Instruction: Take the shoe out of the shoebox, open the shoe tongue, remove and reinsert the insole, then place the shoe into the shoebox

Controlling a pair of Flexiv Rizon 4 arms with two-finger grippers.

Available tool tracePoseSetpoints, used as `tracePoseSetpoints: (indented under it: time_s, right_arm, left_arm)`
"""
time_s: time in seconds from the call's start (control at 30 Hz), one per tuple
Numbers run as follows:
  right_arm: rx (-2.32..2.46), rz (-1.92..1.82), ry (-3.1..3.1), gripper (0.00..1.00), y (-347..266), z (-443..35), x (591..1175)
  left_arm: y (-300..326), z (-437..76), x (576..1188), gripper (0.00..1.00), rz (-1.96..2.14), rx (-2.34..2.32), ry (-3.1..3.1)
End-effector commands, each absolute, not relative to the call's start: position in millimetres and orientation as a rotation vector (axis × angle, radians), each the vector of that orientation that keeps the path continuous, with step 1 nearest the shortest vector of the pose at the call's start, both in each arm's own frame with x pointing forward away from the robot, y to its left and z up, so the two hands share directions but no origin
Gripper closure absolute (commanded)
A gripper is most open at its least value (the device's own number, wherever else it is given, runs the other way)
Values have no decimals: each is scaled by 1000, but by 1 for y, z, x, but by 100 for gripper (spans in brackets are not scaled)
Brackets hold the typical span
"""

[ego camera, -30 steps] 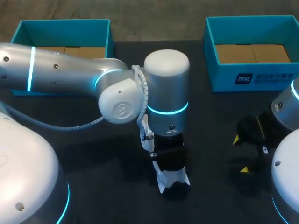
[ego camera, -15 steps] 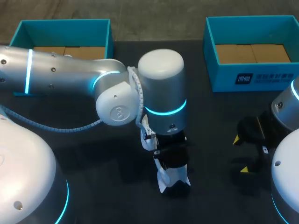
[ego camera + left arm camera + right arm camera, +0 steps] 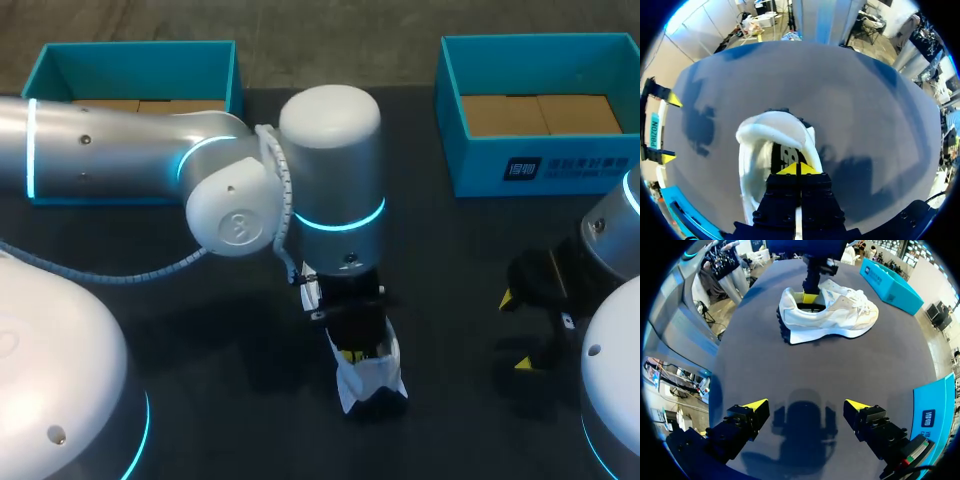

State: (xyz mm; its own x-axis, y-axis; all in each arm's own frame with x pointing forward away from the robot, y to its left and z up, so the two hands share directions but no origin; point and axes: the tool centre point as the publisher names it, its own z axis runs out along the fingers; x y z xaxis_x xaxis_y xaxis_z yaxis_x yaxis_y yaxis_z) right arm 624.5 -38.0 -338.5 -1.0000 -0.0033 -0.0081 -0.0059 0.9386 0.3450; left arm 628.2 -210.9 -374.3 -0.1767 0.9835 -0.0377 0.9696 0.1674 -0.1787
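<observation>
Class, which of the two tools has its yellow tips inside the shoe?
The left tool, tips together inside the white shoe; the right tool hangs open, well apart from it.

— Where is the left arm (image 3: 110, 150)?
— It comes in from the left side. Its silver link lies almost level and bends at the elbow (image 3: 235, 210) near the middle. The wrist (image 3: 332, 180) stands upright, with a lit cyan ring around it.
— And its gripper?
— The left gripper (image 3: 358, 348) hangs straight down under the wrist. In its own wrist view the yellow tips are pressed together, with only a thin seam between them.
— The right arm (image 3: 612, 225)?
— Tucked in at the right edge. The right gripper (image 3: 513, 330) points toward the middle, its fingers (image 3: 742, 422) spread wide and the yellow tips well apart.
</observation>
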Motion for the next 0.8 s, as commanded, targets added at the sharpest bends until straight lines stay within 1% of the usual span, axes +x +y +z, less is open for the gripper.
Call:
tracePoseSetpoints:
  time_s: [0.03, 0.23, 0.4, 0.63, 0.8]
  right_arm:
    - [-4, 541, 3084, 0, -37, -339, 623]
    - [-4, 541, 3084, 0, -37, -339, 623]
    - [-4, 541, 3084, 0, -37, -339, 623]
    - [-4, 541, 3084, 0, -37, -339, 623]
    - [-4, 541, 3084, 0, -37, -339, 623]
  left_arm:
    - [-226, -392, 629, 100, 188, -1928, -2305]
    - [-227, -412, 625, 100, 161, -1897, -2299]
    - [-227, -417, 622, 100, 172, -1897, -2317]
    - [-222, -383, 627, 100, 217, -1946, -2377]
    - [-224, -361, 627, 100, 333, -1949, -2394]
